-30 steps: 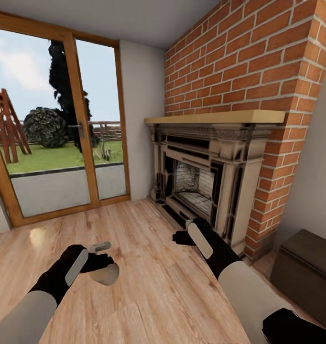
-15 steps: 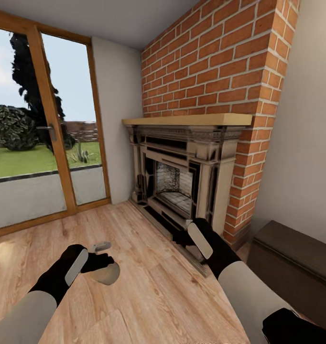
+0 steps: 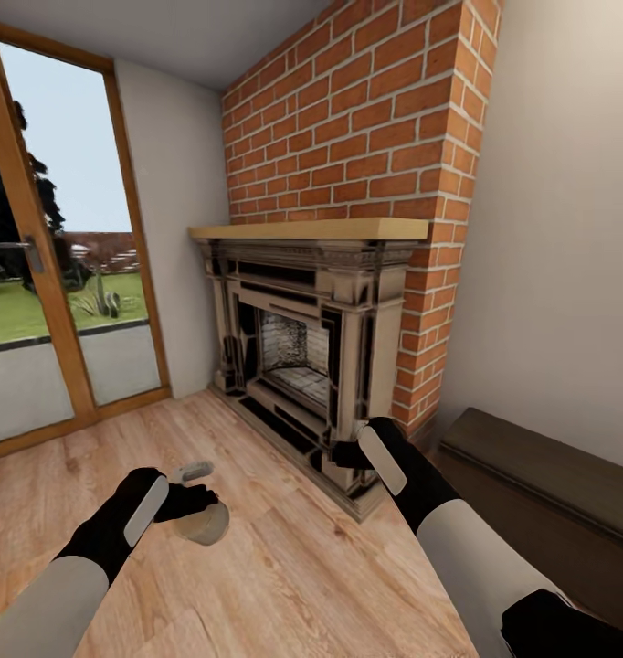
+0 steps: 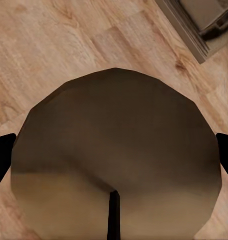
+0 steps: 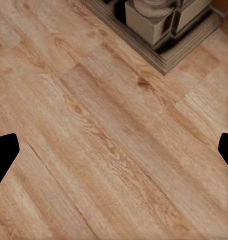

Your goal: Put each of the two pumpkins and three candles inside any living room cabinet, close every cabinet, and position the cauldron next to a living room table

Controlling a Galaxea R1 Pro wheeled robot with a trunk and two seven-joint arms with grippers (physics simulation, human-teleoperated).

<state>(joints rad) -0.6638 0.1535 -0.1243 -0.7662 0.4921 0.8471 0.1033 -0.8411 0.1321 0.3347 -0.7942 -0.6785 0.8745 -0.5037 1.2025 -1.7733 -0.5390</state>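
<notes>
currently the left gripper (image 3: 195,501) is holding a candle (image 3: 205,525) above the wood floor (image 3: 293,567), mid-carry; the right gripper (image 3: 346,454) is spread wide, carrying nothing. next, approach the cabinet (image 3: 540,475) at far right and open a drawer.

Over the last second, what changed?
The camera swung right: the fireplace and glass door slid left in view, and more of the cabinet came in. Nothing itself moved. The left gripper still holds the candle; the right gripper stays open, empty.
</notes>
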